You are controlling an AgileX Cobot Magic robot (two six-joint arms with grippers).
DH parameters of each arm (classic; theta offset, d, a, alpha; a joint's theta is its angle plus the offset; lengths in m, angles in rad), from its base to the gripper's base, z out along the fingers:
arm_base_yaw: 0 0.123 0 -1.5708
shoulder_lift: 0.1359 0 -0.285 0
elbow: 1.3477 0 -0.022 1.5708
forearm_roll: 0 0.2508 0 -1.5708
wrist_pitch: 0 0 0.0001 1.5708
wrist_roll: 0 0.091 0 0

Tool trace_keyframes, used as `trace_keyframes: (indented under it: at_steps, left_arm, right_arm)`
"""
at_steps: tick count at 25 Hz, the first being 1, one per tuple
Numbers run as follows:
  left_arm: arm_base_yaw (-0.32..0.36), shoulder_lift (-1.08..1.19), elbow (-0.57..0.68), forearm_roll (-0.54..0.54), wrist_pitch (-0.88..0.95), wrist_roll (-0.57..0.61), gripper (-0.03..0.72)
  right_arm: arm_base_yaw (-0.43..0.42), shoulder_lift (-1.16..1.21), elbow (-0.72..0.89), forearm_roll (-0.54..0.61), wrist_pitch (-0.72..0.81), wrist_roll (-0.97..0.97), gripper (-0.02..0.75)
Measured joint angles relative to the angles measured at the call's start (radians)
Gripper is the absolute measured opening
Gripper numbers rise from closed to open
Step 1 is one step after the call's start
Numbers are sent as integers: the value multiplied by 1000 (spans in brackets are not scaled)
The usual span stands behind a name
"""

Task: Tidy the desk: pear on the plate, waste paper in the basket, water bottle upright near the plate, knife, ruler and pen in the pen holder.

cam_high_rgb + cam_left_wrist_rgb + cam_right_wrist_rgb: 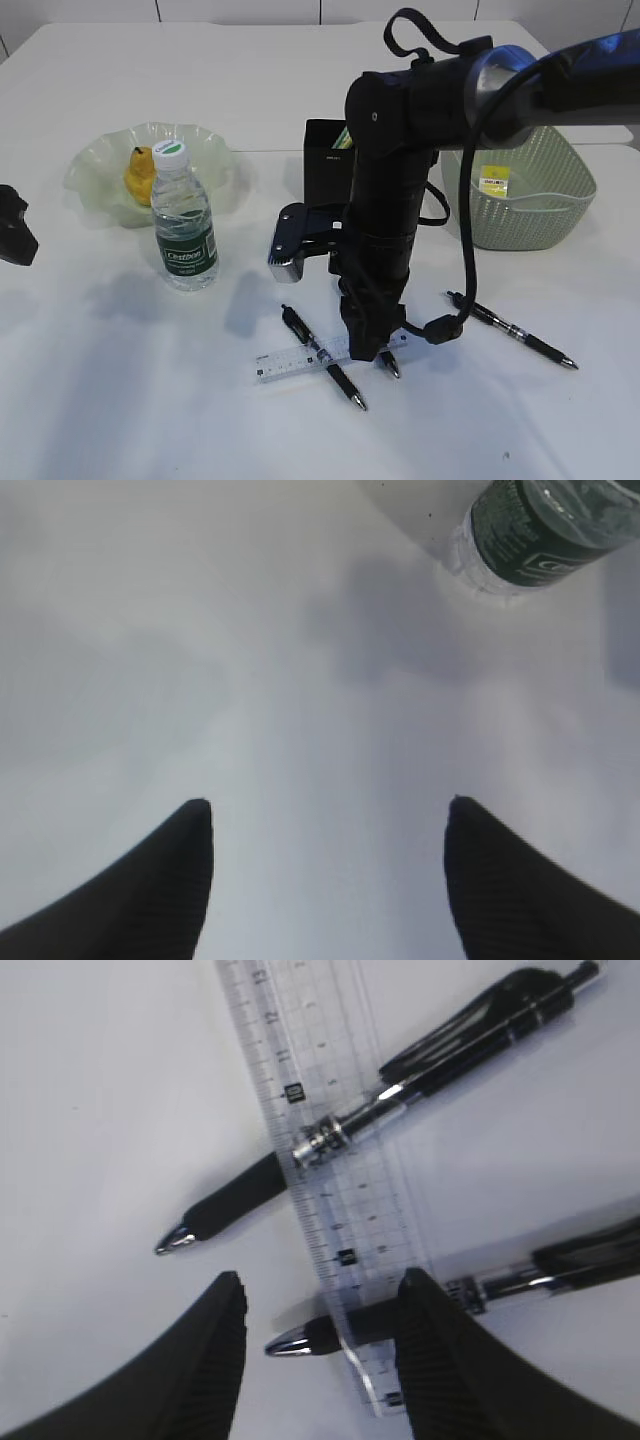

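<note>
My right gripper [323,1278] [365,345] is open and hangs low over the clear ruler [320,1140] [295,362]. One black pen [400,1100] [322,357] crosses the ruler. A second black pen [500,1280] [388,363] lies with its tip between my right fingers. A third pen [510,330] lies to the right. The pear [140,175] sits on the green glass plate [95,165]. The water bottle [184,225] [540,530] stands upright beside the plate. My left gripper [328,805] [15,230] is open and empty over bare table. I see no knife.
The black pen holder [328,160] stands behind my right arm. The green basket [540,225] at the right holds a yellowish piece of paper [492,182]. A seam between table tops runs across behind the plate.
</note>
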Motion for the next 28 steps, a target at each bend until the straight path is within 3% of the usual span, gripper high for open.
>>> trace_keyframes:
  at_steps: [10,20,28]
  left_arm:
    - [0,0,0,0,-9,0,510]
    - [0,0,0,0,-53,0,510]
    - [0,0,0,0,-53,0,510]
  right_arm:
    - [0,0,-6,179,23,116,368]
    - [19,0,-6,-100,-80,111,368]
    - [46,0,-6,-64,-114,7,400]
